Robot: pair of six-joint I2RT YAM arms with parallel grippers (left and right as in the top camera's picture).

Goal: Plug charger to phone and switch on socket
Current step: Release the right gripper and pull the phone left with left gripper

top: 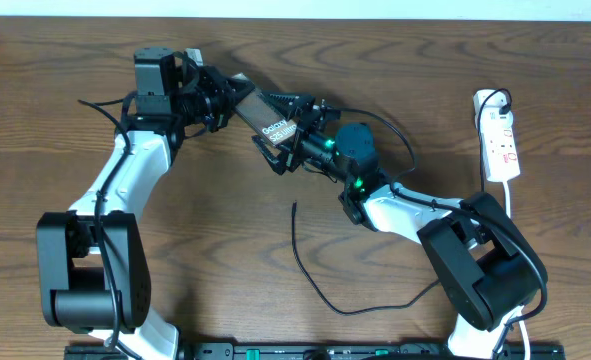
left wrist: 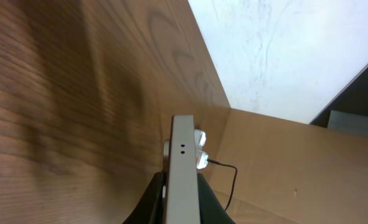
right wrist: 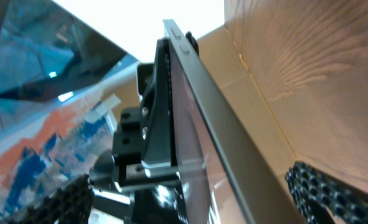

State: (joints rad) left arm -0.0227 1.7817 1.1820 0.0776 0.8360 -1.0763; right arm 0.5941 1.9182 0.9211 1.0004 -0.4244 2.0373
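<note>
- While the left gripper (top: 237,98) clamps the phone (top: 265,112), the phone's long axis slants down and right toward the right arm.
- Right gripper (top: 291,130) gapes around the phone's lower end, gripping nothing.
- Charger (top: 295,230) lies loose on the table (top: 205,230), near that gripper on the robot's side; the right arm is closer.
- Socket (top: 500,140) sits well apart, far right.

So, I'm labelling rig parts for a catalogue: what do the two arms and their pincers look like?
Both the left arm and right arm have white links between bulky black joint housings, with black cables alongside. The right arm shows small green lights. The left pincer and right pincer are black; the right's fingers are knobbly-textured.
</note>
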